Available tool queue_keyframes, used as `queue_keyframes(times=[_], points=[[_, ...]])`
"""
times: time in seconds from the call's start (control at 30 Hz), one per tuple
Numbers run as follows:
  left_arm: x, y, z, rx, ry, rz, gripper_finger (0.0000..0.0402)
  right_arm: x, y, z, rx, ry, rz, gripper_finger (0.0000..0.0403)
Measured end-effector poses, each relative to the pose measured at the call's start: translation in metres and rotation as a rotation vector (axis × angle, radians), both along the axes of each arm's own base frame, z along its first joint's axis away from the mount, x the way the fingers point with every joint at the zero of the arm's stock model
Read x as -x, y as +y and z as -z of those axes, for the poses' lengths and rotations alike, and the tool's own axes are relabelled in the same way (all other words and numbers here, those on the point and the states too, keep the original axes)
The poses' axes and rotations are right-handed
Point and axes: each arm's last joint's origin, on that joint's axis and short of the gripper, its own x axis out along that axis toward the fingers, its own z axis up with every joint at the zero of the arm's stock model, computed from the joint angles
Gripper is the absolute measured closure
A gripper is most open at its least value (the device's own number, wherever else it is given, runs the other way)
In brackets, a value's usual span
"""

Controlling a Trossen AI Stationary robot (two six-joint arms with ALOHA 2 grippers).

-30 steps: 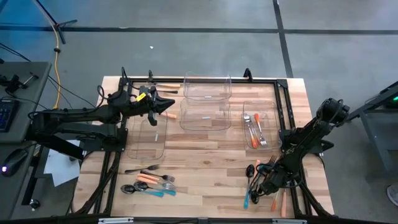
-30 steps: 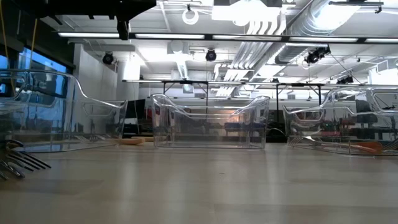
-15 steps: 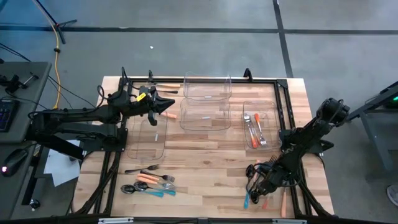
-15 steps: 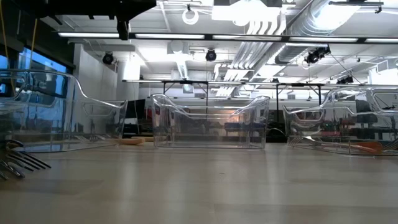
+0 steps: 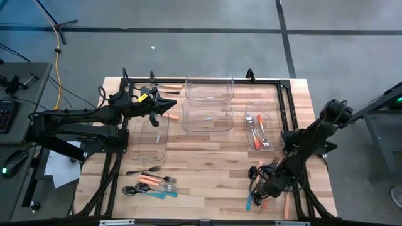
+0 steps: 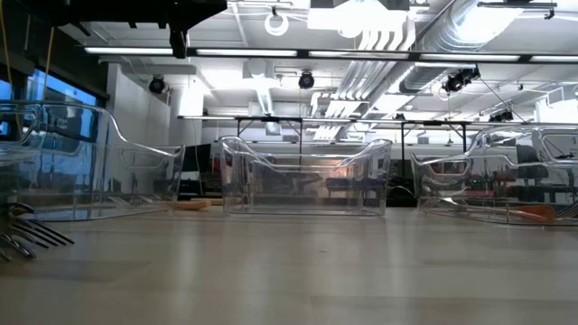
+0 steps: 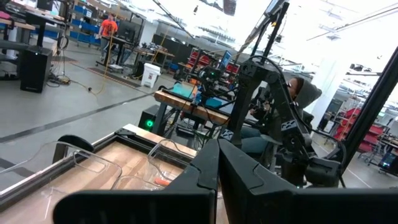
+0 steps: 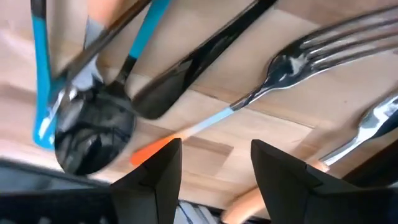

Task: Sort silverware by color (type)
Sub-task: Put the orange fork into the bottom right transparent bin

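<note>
My right gripper (image 5: 259, 193) is down over the silverware pile at the front right corner of the table (image 5: 207, 157), its fingers (image 8: 155, 177) partly open with nothing between them yet. In the right wrist view the gap sits just over a small orange handle tip (image 8: 152, 148), next to a fork with a pale-blue neck (image 8: 273, 78), a black spoon (image 8: 93, 127) and a teal-blue handle (image 8: 40, 81).

My left gripper (image 5: 164, 107) hangs above the back left of the table, closed up tight; I see an orange bit at its tip from above, but I cannot tell whether it holds a piece.

Judging progress: early. Of the four clear bins, only the right-hand bin (image 5: 274, 129) has anything in it, roughly three or four pieces, at least one orange-handled. The left bin (image 5: 133, 141) and the two middle bins (image 5: 207, 88) (image 5: 207, 116) look empty to me. One orange-handled piece (image 5: 166, 86) lies loose by the back rail.

Left to sort, I count two heaps. The front left heap (image 5: 151, 183) has roughly seven or eight pieces: black, orange and teal-blue handles mixed. The heap under my right gripper (image 5: 276, 188) looks like six to eight, partly hidden by the arm, so I won't swear to it. Most of the job is still ahead.
</note>
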Motion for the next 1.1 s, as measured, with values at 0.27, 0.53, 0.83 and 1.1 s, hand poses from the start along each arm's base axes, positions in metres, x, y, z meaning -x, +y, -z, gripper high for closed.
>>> queue_keyframes(times=[0.27, 0.53, 0.83, 1.1], points=[[0.000, 0.000, 0.000, -0.008, 0.001, -0.007, 0.0401, 0.001, -0.005, 0.004, 0.031, 0.035, 0.071, 0.0226], [0.000, 0.000, 0.000, 0.016, -0.003, -0.004, 0.0401, -0.004, 0.000, 0.020, 0.033, 0.101, 0.071, 0.0226], [0.000, 0.000, 0.000, 0.016, -0.004, -0.004, 0.0401, -0.007, -0.003, 0.028, 0.065, 0.143, 0.084, 0.0241], [0.000, 0.000, 0.000, 0.018, -0.004, -0.004, 0.0401, -0.009, -0.004, 0.029, 0.077, 0.136, 0.090, 0.0379]])
